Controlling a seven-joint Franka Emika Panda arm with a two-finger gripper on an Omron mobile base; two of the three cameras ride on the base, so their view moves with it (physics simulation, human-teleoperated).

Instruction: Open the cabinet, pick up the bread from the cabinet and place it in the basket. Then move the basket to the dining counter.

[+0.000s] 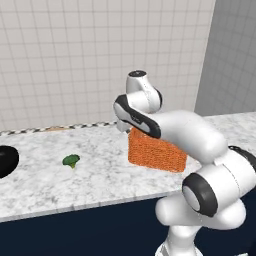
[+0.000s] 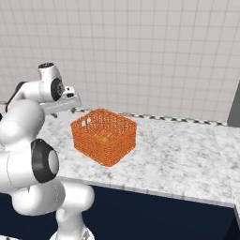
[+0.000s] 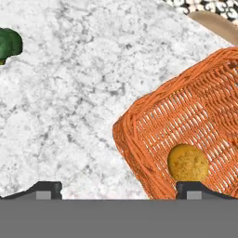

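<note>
In the left base view, the rectangular orange woven wicker basket [image 1: 156, 152] is sitting on the long grey-white marble-look counter [image 1: 75, 175]. The white arm is bending in front of it and hiding its top rim and upper right part. The counter top is looking smooth and speckled, and its front edge is dropping to a dark navy face. A small bumpy green broccoli piece [image 1: 71, 160] is lying well to the left of the basket, with lots of bare stone between them. A round black thing [image 1: 7, 161] is peeking in at the left edge. A pale grey tiled wall [image 1: 75, 55] is standing behind it all.

In the right base view, the basket [image 2: 104, 136] is showing whole, with low woven sides and small handle holes. It is sitting near the front edge of the counter [image 2: 187, 159]. A wide stretch of free marble is lying to its right. A small yellow-brown lump is showing inside the basket. The gripper [image 2: 75, 107] is hanging just above the basket's back left corner.

In the hand view, the round golden-brown bread roll [image 3: 188, 162] is resting on the basket's floor, close to the woven wall [image 3: 139, 139]. The two dark fingertips [image 3: 45, 189] are standing far apart, one over the marble and one over the basket, gripping nothing. The green broccoli [image 3: 9, 44] is sitting at the top left corner.
</note>
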